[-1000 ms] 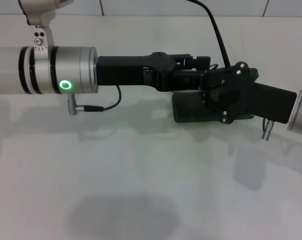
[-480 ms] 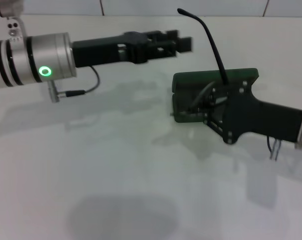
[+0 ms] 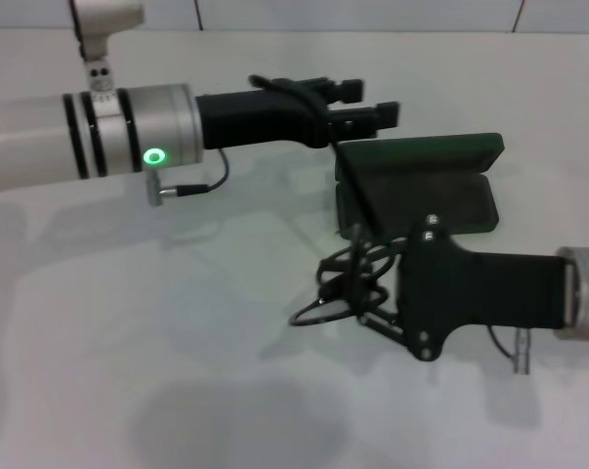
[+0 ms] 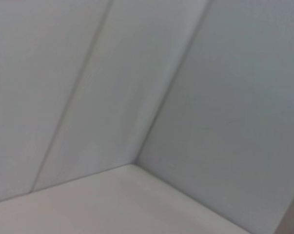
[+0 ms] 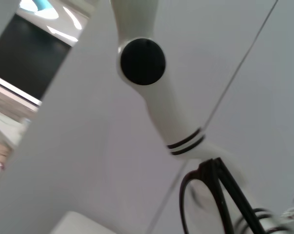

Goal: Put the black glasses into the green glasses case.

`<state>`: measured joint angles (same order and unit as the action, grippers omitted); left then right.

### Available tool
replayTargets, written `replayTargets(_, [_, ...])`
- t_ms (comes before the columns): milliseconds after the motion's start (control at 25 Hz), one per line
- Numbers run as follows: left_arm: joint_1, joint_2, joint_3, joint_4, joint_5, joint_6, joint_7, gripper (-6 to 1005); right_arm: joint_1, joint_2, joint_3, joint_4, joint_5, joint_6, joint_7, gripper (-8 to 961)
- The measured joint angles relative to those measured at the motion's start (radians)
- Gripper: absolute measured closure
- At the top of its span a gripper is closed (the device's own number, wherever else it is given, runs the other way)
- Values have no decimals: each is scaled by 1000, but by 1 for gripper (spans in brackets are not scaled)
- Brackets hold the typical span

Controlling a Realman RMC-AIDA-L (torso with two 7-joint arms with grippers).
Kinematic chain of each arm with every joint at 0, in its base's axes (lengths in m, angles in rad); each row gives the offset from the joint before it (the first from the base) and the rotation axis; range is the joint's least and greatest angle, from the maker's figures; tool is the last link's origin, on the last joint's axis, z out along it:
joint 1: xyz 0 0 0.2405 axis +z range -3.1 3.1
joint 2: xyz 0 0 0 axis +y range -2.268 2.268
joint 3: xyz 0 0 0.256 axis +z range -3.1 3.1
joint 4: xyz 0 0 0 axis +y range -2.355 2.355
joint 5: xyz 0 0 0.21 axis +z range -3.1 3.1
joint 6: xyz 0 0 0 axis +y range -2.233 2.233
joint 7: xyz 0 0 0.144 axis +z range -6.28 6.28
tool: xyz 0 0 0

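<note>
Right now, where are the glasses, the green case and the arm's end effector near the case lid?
black glasses (image 3: 345, 283), head view, tangled wire frame.
green glasses case (image 3: 421, 154), head view, raised lid.
left end effector (image 3: 367, 103), head view, between its fingertips.

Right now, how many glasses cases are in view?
1. The green glasses case lies open on the table, beyond the right gripper, which holds the black glasses. None looks hidden.

A pale, glossy table top is seen in the head view, marked by soft grey shadows. Behind it, a white panelled wall is crossed by thin seams. In the left wrist view, plain pale wall panels are joined at a corner.
</note>
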<state>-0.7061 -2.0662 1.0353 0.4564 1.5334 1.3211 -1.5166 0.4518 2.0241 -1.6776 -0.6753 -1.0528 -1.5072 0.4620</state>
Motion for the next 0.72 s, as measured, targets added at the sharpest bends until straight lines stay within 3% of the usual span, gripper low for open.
replayTargets(200, [4,-19,-2,40,1,48,40,240,87,3,-4,126,26,7,60,754])
replayTargets(400, [14,-17,-2,41,1,136,112,240,87,2,-3,161,80,56,77,750])
replayTargets(720, [5,-17,-1,42,29,147,121,240,83,3,-4,162,88,105,90,743])
